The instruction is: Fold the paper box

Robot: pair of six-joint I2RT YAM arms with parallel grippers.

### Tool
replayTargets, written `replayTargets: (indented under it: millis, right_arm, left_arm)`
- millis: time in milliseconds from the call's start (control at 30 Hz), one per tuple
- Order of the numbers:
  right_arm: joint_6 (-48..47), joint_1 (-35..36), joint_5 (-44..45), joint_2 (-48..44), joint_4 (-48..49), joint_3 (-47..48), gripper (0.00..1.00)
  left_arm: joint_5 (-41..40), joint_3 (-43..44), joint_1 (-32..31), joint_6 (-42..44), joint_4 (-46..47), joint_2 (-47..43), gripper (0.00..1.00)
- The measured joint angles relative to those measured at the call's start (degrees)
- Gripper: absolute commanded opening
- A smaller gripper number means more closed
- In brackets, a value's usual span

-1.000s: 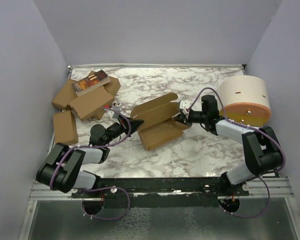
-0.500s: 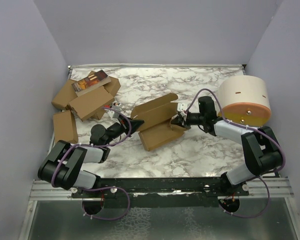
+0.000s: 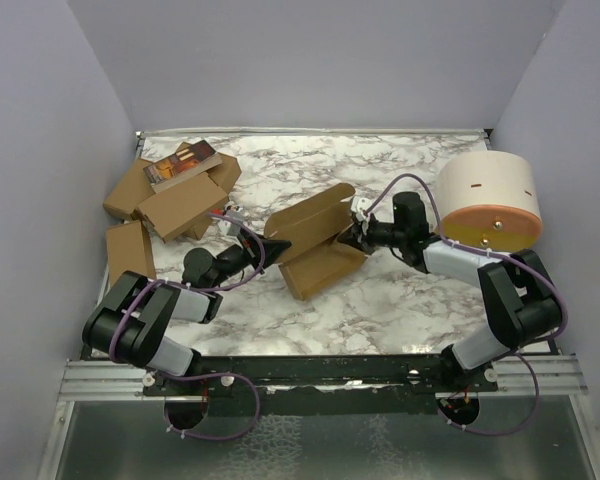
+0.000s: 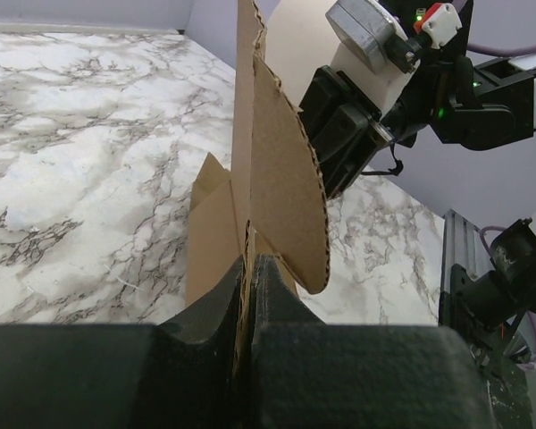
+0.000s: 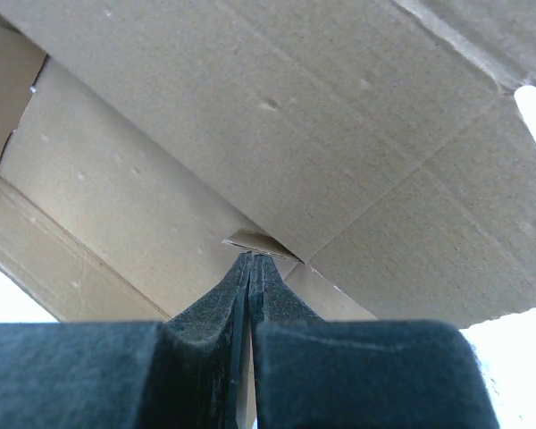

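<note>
1. The paper box [image 3: 315,243] sits half-open on the desk [image 3: 400,300], left of the white cylinder [image 3: 488,200], with its long axis pointing roughly toward it.
2. The left tool [image 4: 250,261] is clamped on the box edge farthest from the cylinder.
3. The right tool [image 5: 250,259], fingers together, presses into the cylinder-side end.

Arms [image 3: 458,262] blk w/ pale-grey links; purple cables [image 3: 410,179].

Left gripper [image 4: 249,268] at bottom centre, dark fingers [image 4: 216,299] pressed together on the lower edge of the paper box [image 4: 281,188]. The cardboard stands edge-on up the middle of the frame, with a rounded flap swung right and a smaller flap lower left. Right gripper [image 4: 335,147] at upper right, black, up against the flap's far side; grip not visible. Marble table [image 4: 80,152] fills the left, and a cream surface [image 4: 295,45] sits top centre.
</note>
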Motion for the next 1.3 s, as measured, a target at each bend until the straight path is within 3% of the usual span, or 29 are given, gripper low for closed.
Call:
replayTargets:
  millis: [267, 500, 800, 967, 1067, 1300]
  right_arm:
    - [2.3, 0.2, 3.1, 0.0, 2.3, 0.0, 0.01]
    - [-4.3, -0.4, 1.6, -0.8, -5.3, 1.1, 0.03]
    - [-20.5, -8.4, -7.9, -8.5, -23.1, 3.4, 0.06]
    - [-36.0, -9.0, -8.9, -9.0, -37.0, 4.5, 0.08]
    - [-46.1, -9.0, -8.5, -8.4, -44.9, 4.1, 0.03]
    - [-50.6, -8.9, -3.9, -4.9, -48.8, 3.6, 0.01]
  left_arm:
    - [0.0, 0.4, -0.2, 0.0, 0.3, 0.3, 0.0]
    - [-2.0, 0.4, -0.3, 2.2, -5.0, -2.1, 0.0]
    - [-3.5, 0.4, -0.6, 6.7, -10.4, -4.8, 0.0]
    - [-3.7, 0.4, -0.6, 7.4, -11.4, -4.8, 0.0]
    - [-3.7, 0.4, -0.6, 7.6, -11.5, -4.8, 0.0]
    - [-3.8, 0.4, -0.6, 7.7, -11.6, -4.8, 0.0]
